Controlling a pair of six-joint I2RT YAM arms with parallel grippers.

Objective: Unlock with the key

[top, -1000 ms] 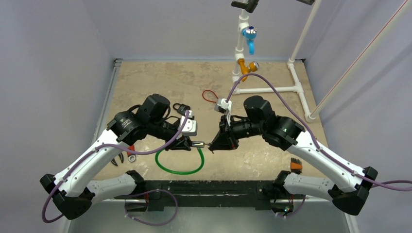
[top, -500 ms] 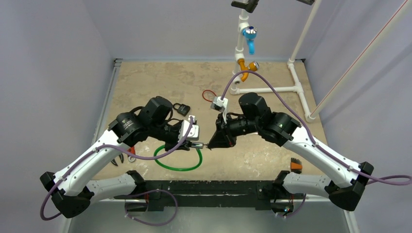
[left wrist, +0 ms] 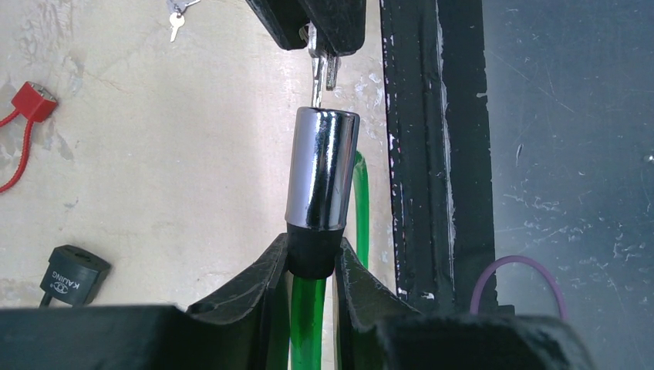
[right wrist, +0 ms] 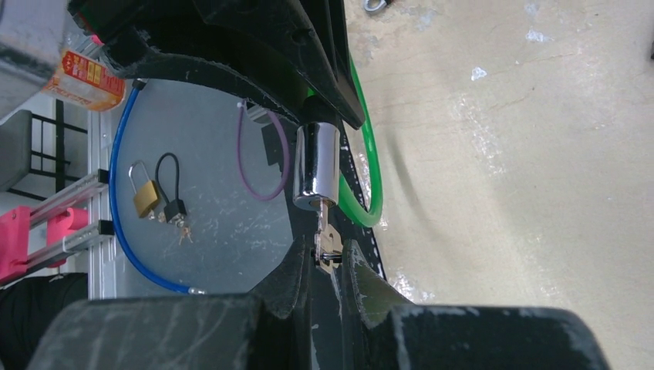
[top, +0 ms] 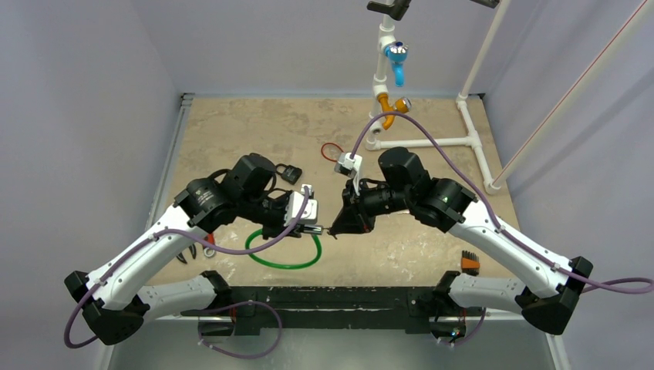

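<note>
My left gripper [top: 299,227] is shut on the black collar of the chrome lock cylinder [top: 313,229] on the green cable loop [top: 281,267]. In the left wrist view the cylinder [left wrist: 321,169] stands out from between my fingers [left wrist: 262,281], with the green cable [left wrist: 308,324] running below. My right gripper [top: 337,230] is shut on the head of the small silver key [right wrist: 328,243]. The key's blade is in the end face of the cylinder [right wrist: 316,169]. The key [left wrist: 318,77] also shows in the left wrist view. Both hold the lock above the table's front.
A black padlock [top: 288,172] and a red cable loop [top: 332,151] lie behind the grippers. Pliers and a wrench [top: 193,250] lie at the left. A white pipe frame [top: 424,142] with valves stands at the back right. A brush [top: 470,262] lies front right.
Both grippers have barely moved, and the green loop is in nearly the same place. The key stays at the cylinder's end throughout.
</note>
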